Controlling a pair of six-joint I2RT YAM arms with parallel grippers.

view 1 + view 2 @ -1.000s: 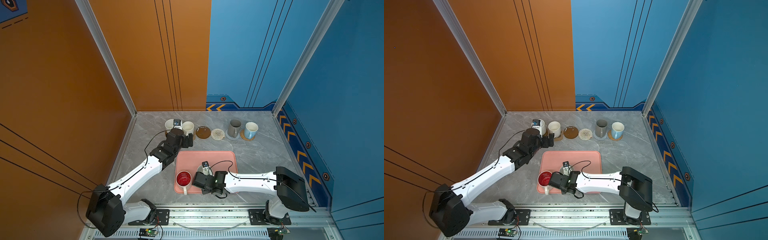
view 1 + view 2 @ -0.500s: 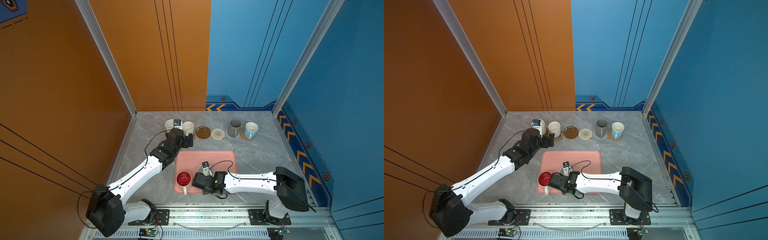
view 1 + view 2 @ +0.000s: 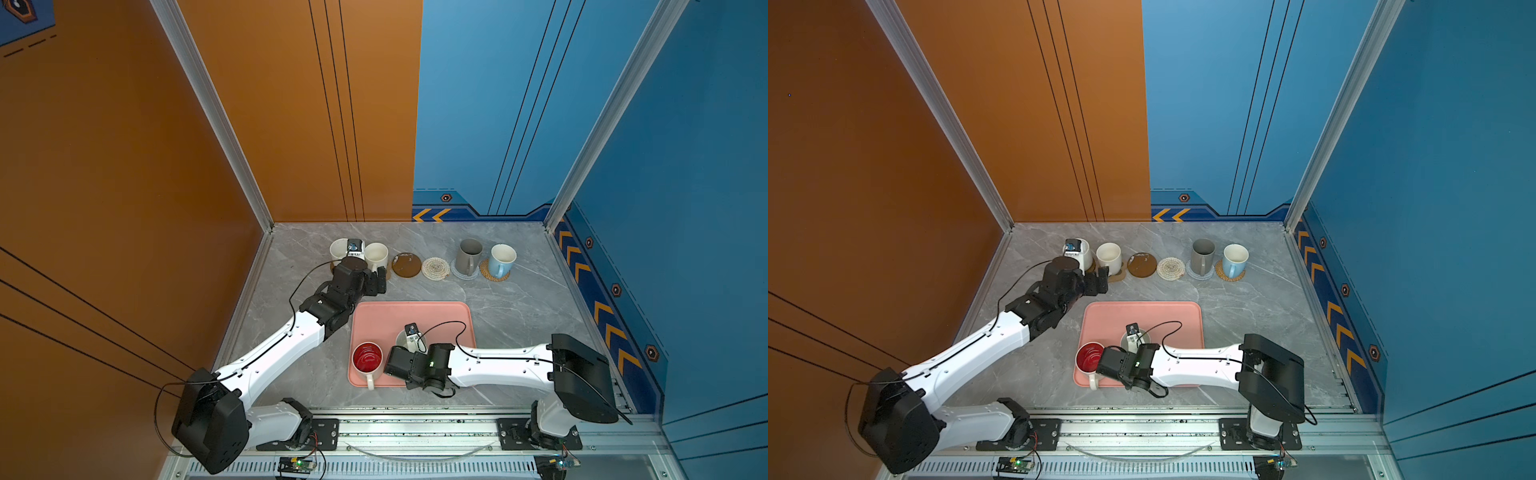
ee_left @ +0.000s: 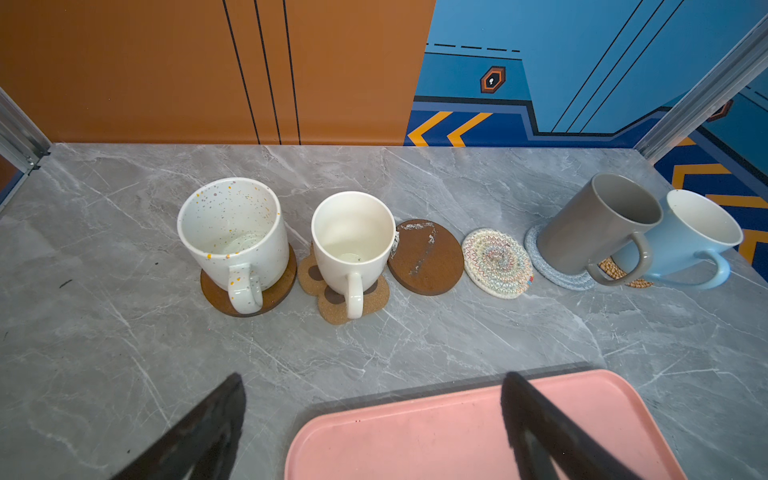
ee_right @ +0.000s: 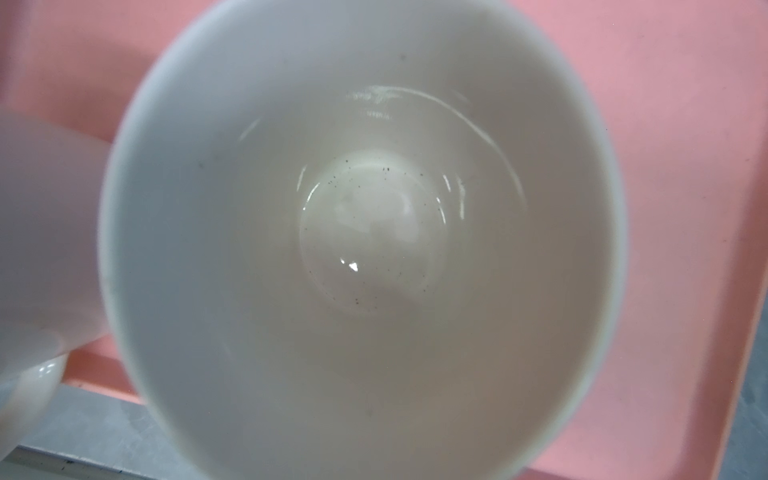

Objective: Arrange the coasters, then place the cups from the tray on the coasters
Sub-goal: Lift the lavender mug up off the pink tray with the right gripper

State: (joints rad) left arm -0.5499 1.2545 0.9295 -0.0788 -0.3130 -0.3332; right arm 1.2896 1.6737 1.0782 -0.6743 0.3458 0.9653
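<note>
**No lift yet, two placements left**

Last second: barely any change. Your right end effector [image 3: 397, 365] crept slightly away from the red cup [image 3: 367, 358]. It's closed narrow at the pale cup [image 5: 374, 249], fingers hidden, so I can't tell if it grips. Pale cup hasn't shifted on the tray [image 3: 415, 311]. Left end effector [image 4: 372, 376] hasn't moved: wide, empty, just short of the white cup [image 4: 353, 237]. That one, speckled cup [image 4: 232, 249], grey cup [image 4: 590, 232] and blue cup [image 4: 681, 257] sit on coasters [image 4: 557, 274]. Brown disc [image 3: 406, 264] and cream round [image 3: 435, 268] are free. My read: lift pending, mind the red cup.
</note>
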